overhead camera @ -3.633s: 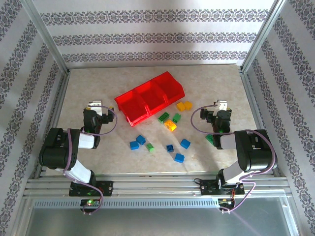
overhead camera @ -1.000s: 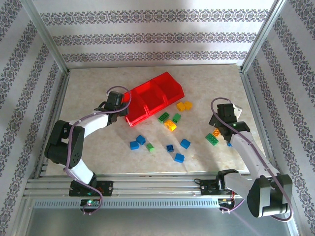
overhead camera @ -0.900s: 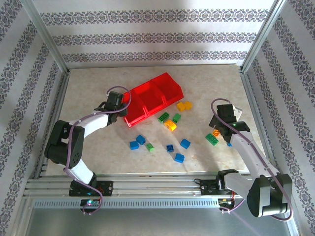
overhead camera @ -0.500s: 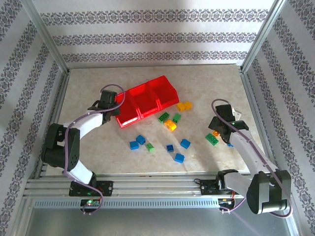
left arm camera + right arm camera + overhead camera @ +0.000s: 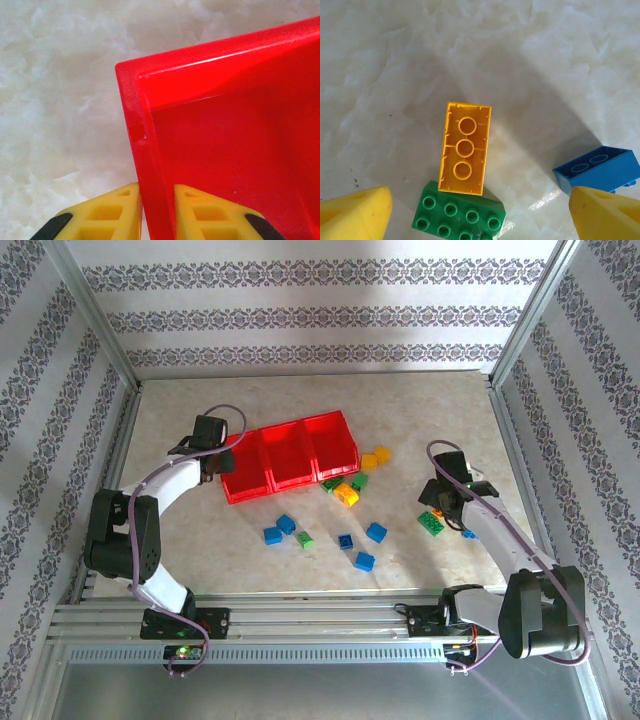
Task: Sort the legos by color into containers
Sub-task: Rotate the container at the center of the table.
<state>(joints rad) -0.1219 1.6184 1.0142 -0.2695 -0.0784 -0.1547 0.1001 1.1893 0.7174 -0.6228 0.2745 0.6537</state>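
The containers (image 5: 290,452), three joined red bins, show bare floors; the left gripper (image 5: 156,196) is clenched on their 9 o'clock end wall. The legos (image 5: 346,494) lie on the table (image 5: 200,540) at their 3 to 6 o'clock: six blue, four green, four yellow-orange. The right gripper (image 5: 479,196) hangs released over an orange brick (image 5: 465,147); a green brick (image 5: 457,216) at its 6 o'clock is cut off.

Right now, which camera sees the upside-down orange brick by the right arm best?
The right wrist camera: the orange brick is close up, hollow side up, right against the green brick. The top camera gives just a tiny orange speck beside that green brick.
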